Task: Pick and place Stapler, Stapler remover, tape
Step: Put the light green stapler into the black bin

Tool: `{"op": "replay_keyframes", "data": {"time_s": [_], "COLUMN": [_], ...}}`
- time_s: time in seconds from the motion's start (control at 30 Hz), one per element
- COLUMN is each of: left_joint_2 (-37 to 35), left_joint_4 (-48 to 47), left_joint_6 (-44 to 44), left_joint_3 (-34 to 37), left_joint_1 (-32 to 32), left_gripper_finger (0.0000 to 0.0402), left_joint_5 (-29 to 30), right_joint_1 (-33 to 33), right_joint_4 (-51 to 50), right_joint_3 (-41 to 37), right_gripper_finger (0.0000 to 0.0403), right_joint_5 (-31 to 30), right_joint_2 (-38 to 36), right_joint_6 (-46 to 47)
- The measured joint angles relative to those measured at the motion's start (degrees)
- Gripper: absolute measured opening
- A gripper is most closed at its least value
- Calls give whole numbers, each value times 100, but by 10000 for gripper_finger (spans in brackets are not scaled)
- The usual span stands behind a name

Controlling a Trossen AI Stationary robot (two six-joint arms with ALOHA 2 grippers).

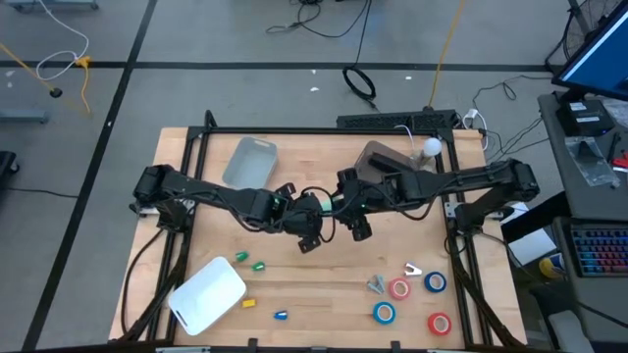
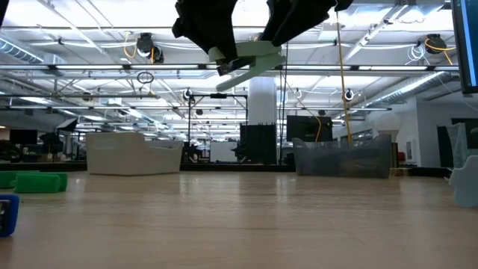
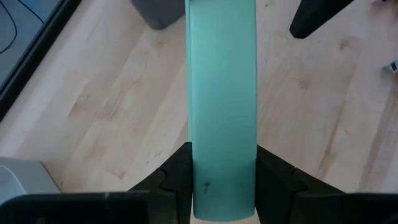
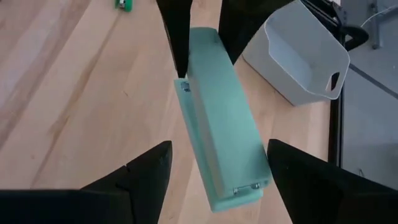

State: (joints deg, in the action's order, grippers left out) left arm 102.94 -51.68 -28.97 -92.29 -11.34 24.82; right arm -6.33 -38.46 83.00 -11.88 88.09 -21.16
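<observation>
Left jaws: the left gripper (image 3: 222,180) is clamped on the sides of the mint-green stapler (image 3: 221,93), one dark finger (image 3: 177,177) on each flank; it hangs above the middle of the counter (image 1: 324,284)
Right jaws: the right gripper (image 4: 214,171) stands wide, its two fingers either side of the stapler's far end and clear of it in the right wrist view
Stapler: held up in the air between both arms, well off the wood in the low view (image 2: 250,58), tilted a little, its hinge end with two small metal pins toward the right wrist camera
Tape: four rolls lie on the counter's near right part, a red roll (image 1: 398,288) and a blue roll (image 1: 435,282) behind, a blue roll (image 1: 384,313) and a red roll (image 1: 439,323) in front, close together
Stapler remover: small metal claw pieces (image 1: 377,284) lie just beside the rear red roll; another pale piece (image 1: 411,269) sits near the rear blue roll
Bins: a grey bin (image 1: 250,162) sits at the counter's far left-centre, a darker bin (image 1: 378,160) at far right-centre under the right arm, a white bin (image 1: 208,294) upright at the near left
Small items: green pieces (image 1: 257,265) beside the white bin, a yellow piece (image 1: 249,304) and a blue piece (image 1: 281,316) nearer the front edge
</observation>
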Motion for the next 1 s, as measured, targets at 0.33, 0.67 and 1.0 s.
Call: {"op": "replay_keyframes", "data": {"time_s": [0.33,0.67,1.0], "left_joint_2": [61,166,166], "left_joint_4": [132,112,157], "left_joint_6": [47,9,-8], "left_joint_3": [0,0,2], "left_joint_1": [3,-8,5], "left_gripper_finger": [124,124,124], "left_joint_5": [91,105,147], "right_joint_1": [114,170,173], "right_joint_4": [-77,-352,-256], "right_joint_3": [138,321,321], "right_gripper_finger": [258,230,206], "right_joint_5": [-9,-13,-283], "right_joint_2": [515,671,669], "right_joint_6": [-249,-270,-270]}}
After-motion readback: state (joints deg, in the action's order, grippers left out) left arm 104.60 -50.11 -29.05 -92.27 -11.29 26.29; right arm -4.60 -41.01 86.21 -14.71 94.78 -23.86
